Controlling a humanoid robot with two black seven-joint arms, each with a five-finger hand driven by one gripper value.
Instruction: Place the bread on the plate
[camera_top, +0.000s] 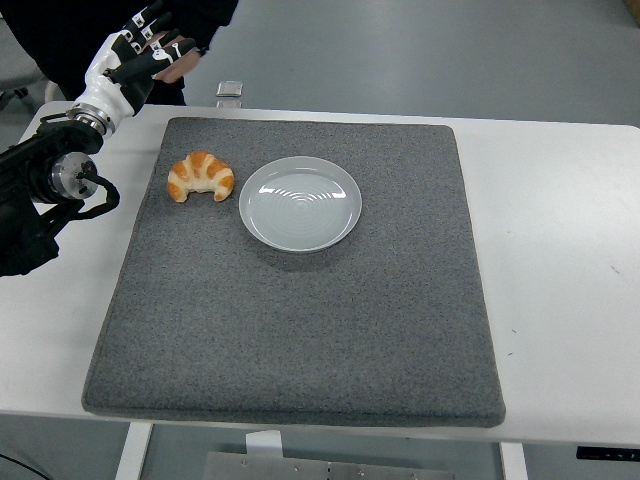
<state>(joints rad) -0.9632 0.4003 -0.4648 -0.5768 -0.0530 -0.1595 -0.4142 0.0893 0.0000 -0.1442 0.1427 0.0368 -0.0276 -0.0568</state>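
Note:
A golden croissant (200, 177) lies on the grey mat (300, 330), just left of an empty white plate (300, 203); a narrow gap separates them. My left arm comes in from the left edge, and its black-and-white hand (145, 48) is raised beyond the table's far left corner, well behind and left of the croissant. Its fingers are stretched out and relaxed, holding nothing. My right arm is out of view.
A person in dark clothing stands at the top left, with a hand (183, 68) right beside my left hand. A small metal clip (229, 92) sits at the table's far edge. The white table (560, 230) shows around the mat.

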